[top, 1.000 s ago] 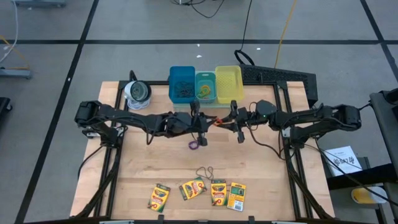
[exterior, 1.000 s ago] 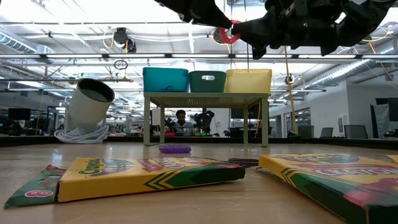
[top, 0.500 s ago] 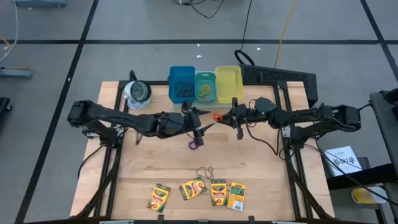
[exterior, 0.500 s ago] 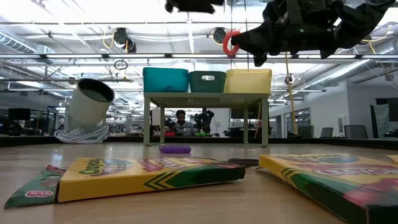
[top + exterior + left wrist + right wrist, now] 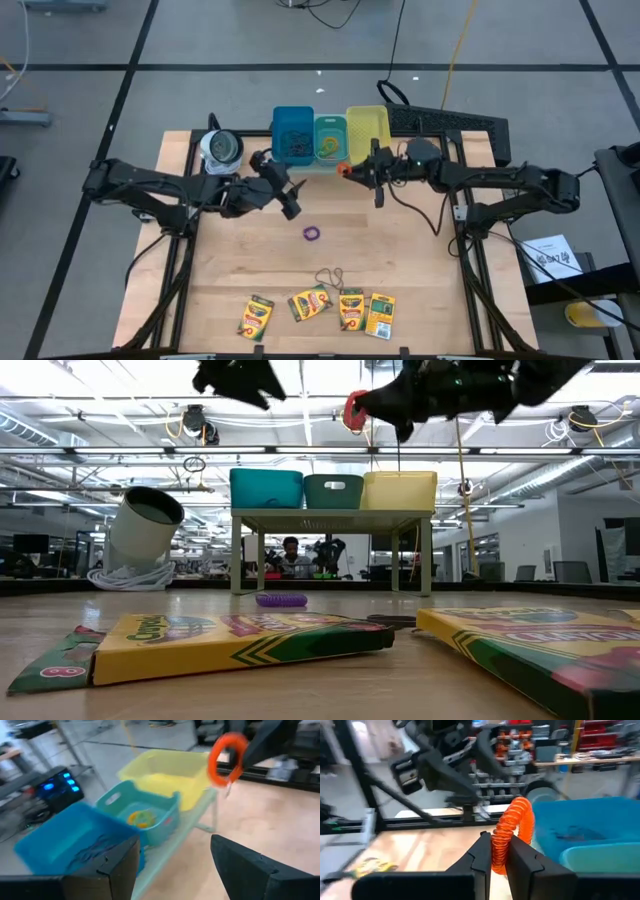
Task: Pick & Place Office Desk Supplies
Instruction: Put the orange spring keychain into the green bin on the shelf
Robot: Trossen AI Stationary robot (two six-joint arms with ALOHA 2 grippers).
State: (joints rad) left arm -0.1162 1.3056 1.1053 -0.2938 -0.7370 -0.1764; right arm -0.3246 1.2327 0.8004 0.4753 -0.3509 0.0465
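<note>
Two fingers of the right gripper [image 5: 345, 169] are pinched on an orange ring band [image 5: 512, 832], held in the air just in front of the teal bin [image 5: 330, 141], centre of the high view. Left gripper [image 5: 291, 197] hangs empty left of it, jaws spread wide, below the blue bin [image 5: 292, 136]. Yellow bin [image 5: 367, 133] stands at the right end of that row. Purple ring band [image 5: 312, 233] lies on the table [image 5: 220, 270] at mid-frame. Brownish wiry loops [image 5: 330, 276] lie lower down. Four crayon boxes [image 5: 318, 312] sit in a row along the lower edge. Silvery roll [image 5: 220, 148] rests upper left.
</note>
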